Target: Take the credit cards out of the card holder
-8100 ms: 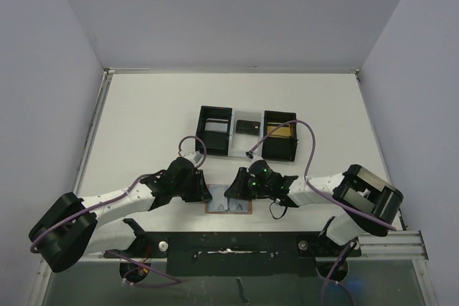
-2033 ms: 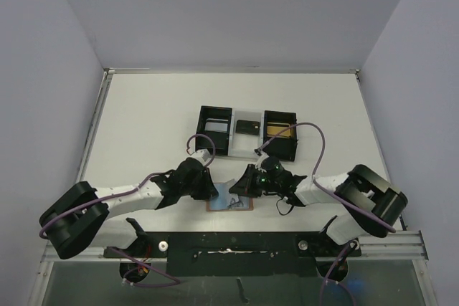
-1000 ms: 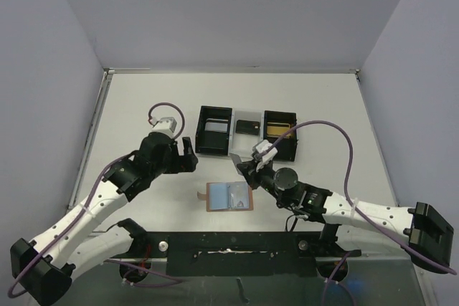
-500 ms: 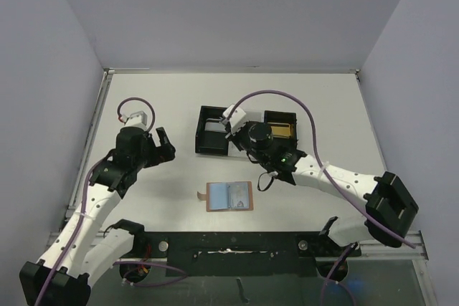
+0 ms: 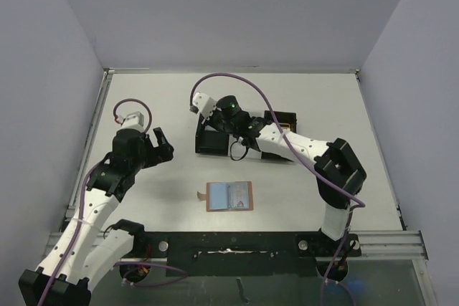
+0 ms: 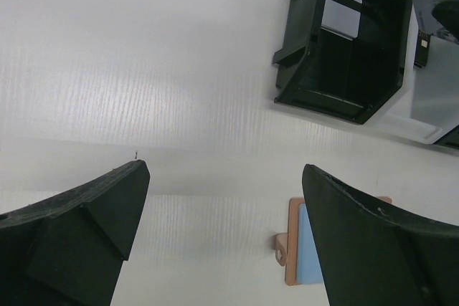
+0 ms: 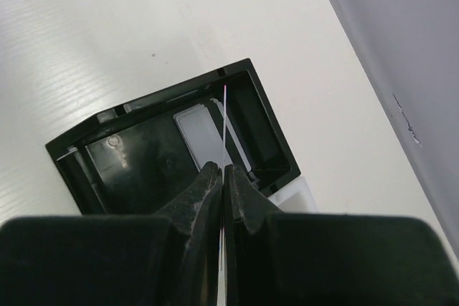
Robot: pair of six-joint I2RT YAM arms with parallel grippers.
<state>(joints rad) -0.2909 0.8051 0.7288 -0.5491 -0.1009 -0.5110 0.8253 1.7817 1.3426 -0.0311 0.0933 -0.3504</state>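
Between the fingers of R gripper point(image 7: 222, 170): one thin card point(image 7: 224, 116), pinched, jaws closed tight on it. R wrist view shows it, edge-on, as a pale line standing out past the tips; colour not readable at that angle. Directly beyond the tips: black tray point(image 7: 136, 170), end compartment, w/ silver-grey card point(image 7: 203, 137) lying flat inside. Whether the held card touches it: cannot tell. White middle section point(image 7: 294, 191) of the tray just beside.

Top view does not show the pinched card; R arm + wrist cover it and most of the tray. It does show the card holder point(image 5: 229, 196) whole: open on table point(image 5: 143, 91), blue lining up, tab point(image 5: 201, 194) on the L-arm side, well apart from both grippers and nearer the bases than either.

L wrist view: L gripper point(image 6: 224, 170) spread wide, nothing between fingers, above table. Ahead of it, toward R: same compartment w/ the silver-grey card. By its R-side finger: corner of card holder + tab, rest cut off.

Counts: cards seen for sure 2 (1 held, 1 in tray); card holder 1; tray 1.

Hard to make out: contents of the blue pockets, too small in top view. Far end of tray is under R arm.
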